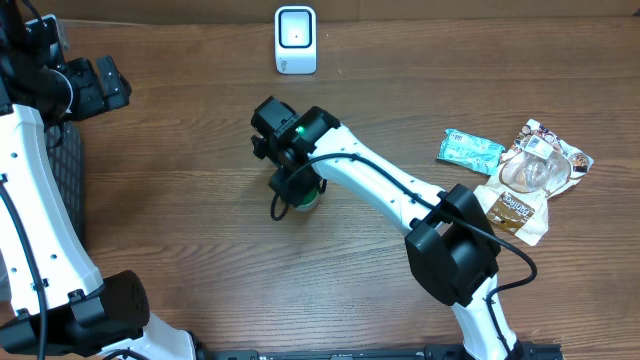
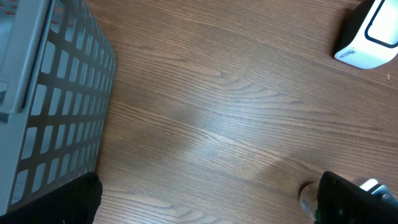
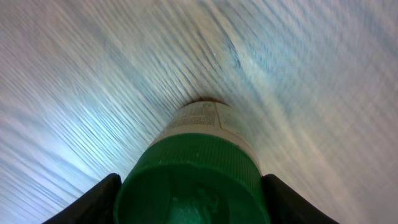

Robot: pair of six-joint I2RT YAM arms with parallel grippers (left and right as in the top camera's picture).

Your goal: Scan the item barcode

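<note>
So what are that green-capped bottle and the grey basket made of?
The bottle: likely plastic; its green cap is ribbed and slightly glossy, the body white with a printed label. The basket: looks like moulded plastic, matte grey, with a regular lattice of square holes.

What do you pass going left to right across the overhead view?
mesh basket → green-capped bottle → teal packet → snack pouches. White scanner left out: it shares the bottle's column, farther back.
</note>
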